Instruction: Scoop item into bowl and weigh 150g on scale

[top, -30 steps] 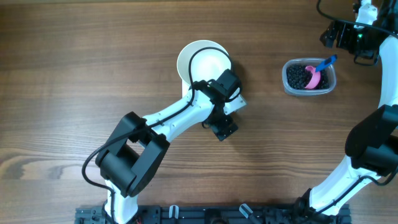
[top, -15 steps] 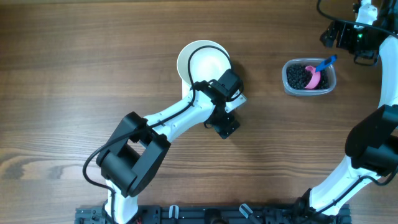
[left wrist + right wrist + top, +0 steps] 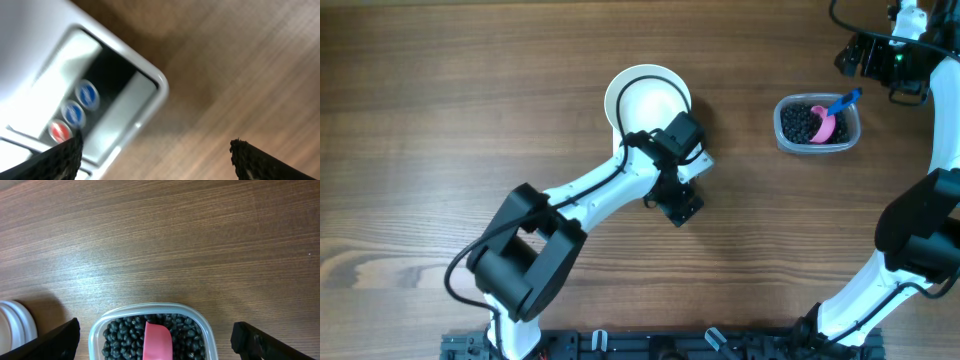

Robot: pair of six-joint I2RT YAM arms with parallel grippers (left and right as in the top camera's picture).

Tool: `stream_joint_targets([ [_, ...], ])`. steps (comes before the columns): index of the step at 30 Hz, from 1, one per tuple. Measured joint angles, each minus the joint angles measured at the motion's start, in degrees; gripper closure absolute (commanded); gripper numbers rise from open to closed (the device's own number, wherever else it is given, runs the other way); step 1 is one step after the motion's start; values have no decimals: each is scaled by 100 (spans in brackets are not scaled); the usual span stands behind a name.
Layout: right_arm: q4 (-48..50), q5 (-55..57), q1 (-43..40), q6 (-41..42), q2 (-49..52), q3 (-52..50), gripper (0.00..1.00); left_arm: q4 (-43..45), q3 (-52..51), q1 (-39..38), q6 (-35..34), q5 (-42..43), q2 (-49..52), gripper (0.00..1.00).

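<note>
The white bowl (image 3: 648, 98) sits about midway across the table; its rim (image 3: 12, 327) shows at the right wrist view's lower left. The white scale (image 3: 701, 166) lies just below the bowl, mostly hidden by my left arm. Its display and round buttons (image 3: 80, 102) show close up on the left. My left gripper (image 3: 677, 192) (image 3: 156, 150) hovers open over the scale's edge and bare wood, holding nothing. The black beans (image 3: 802, 122) (image 3: 122, 335) fill a clear tub (image 3: 817, 124) (image 3: 150, 309). My right gripper (image 3: 880, 55) (image 3: 155, 330) hangs open above the tub, empty.
A pink scoop (image 3: 827, 122) (image 3: 157, 342) with a blue handle lies in the tub on the beans. The table's back right corner is close to my right arm. Brown wood stretches between the scale and the tub.
My left arm's elbow has drifted slightly left and its gripper has shifted a little over the scale. The right arm, tub and bowl have not moved.
</note>
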Motion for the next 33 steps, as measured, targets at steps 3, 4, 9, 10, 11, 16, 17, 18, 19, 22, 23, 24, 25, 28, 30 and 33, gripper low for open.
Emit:
stream_joint_targets([
  [3, 0, -2, 0, 0, 0, 0, 0, -212, -59, 2, 0, 348, -376, 0],
  [4, 0, 0, 0, 0, 0, 0, 0, -271, -61, 2, 0, 455, -553, 0],
  [9, 0, 0, 0, 0, 0, 0, 0, -372, -61, 98, -61, 809, -1613, 0],
  [10, 0, 0, 0, 0, 0, 0, 0, -382, -61, 201, -107, 850, -1790, 0],
  [11, 0, 0, 0, 0, 0, 0, 0, -376, -61, 343, -133, 887, -1930, 0],
  [16, 0, 0, 0, 0, 0, 0, 0, -398, -61, 1541, -463, 977, -2400, 0],
  [17, 0, -2, 0, 0, 0, 0, 0, -393, -61, 1902, -577, 1010, -2450, 0],
  [18, 0, -2, 0, 0, 0, 0, 0, -378, -61, 2216, -680, 1019, -2472, 0],
  [19, 0, -2, 0, 0, 0, 0, 0, -356, -61, 2500, -791, 1010, -2472, 0],
  [22, -2, 0, 0, 0, 0, 0, 0, -247, -61, 3224, -1027, 1049, -2472, 0],
  [23, 0, -2, 0, 0, 0, 0, 0, -149, -63, 3670, -1102, 1003, -2472, 0],
  [24, 0, 0, 0, -2, 0, 0, 0, -79, -63, 3901, -1143, 953, -2472, 0],
  [25, 0, 0, 0, 0, 0, 0, 0, 37, -63, 4122, -1182, 881, -2472, 0],
  [28, 0, 0, 0, 0, 0, 0, 0, 389, -63, 4597, -1226, 719, -2472, 0],
  [30, 0, 0, 0, 0, 0, 0, 0, 636, -63, 4955, -1268, 614, -2452, 0],
  [33, 0, 0, 0, 0, 0, 0, 0, 765, -63, 5224, -1303, 509, -2347, 0],
])
